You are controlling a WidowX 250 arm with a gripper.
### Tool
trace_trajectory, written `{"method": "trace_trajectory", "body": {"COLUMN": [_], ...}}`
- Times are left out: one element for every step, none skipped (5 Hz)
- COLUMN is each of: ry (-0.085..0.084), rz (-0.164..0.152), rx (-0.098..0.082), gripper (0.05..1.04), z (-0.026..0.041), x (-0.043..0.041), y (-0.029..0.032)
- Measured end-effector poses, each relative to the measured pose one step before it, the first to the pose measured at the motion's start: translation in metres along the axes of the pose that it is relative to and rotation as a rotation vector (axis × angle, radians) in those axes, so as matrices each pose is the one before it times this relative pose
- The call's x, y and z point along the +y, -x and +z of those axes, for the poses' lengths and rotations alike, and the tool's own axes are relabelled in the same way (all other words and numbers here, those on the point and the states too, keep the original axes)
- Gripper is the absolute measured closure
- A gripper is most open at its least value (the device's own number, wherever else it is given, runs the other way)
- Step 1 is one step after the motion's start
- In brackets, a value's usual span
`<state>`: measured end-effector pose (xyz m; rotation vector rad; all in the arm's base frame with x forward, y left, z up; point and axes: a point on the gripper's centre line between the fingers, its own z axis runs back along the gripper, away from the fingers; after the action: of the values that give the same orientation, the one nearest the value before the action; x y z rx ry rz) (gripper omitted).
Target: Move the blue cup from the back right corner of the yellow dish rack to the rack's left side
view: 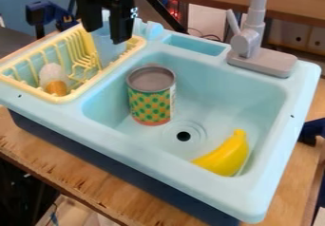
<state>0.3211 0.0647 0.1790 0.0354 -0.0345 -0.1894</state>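
Hanging: jaws parted, over yellow rack [108, 71] | pale-blue item [109, 51] just below | can [151, 96] in sink [219, 89]

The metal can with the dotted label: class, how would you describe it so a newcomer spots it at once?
Find the light-blue plastic toy sink and look into its basin. Between the pale-yellow plastic dish rack and the black drain hole stands an upright metal can. Its grey top and green-dotted yellow label distinguish it from the curved, plain yellow toy banana.
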Motion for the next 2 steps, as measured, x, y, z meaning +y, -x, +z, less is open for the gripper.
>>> {"method": "trace_trajectory", "body": {"ry": [0.0127,0.0144], "rz": [-0.0109,-0.0139], "rx": [-0.0282,-0.0395], "gripper": [0.084,0.084], "z": [-0.00128,-0.00157], "x": [0.00203,-0.00182], "y": [-0.00805,-0.00745]}}
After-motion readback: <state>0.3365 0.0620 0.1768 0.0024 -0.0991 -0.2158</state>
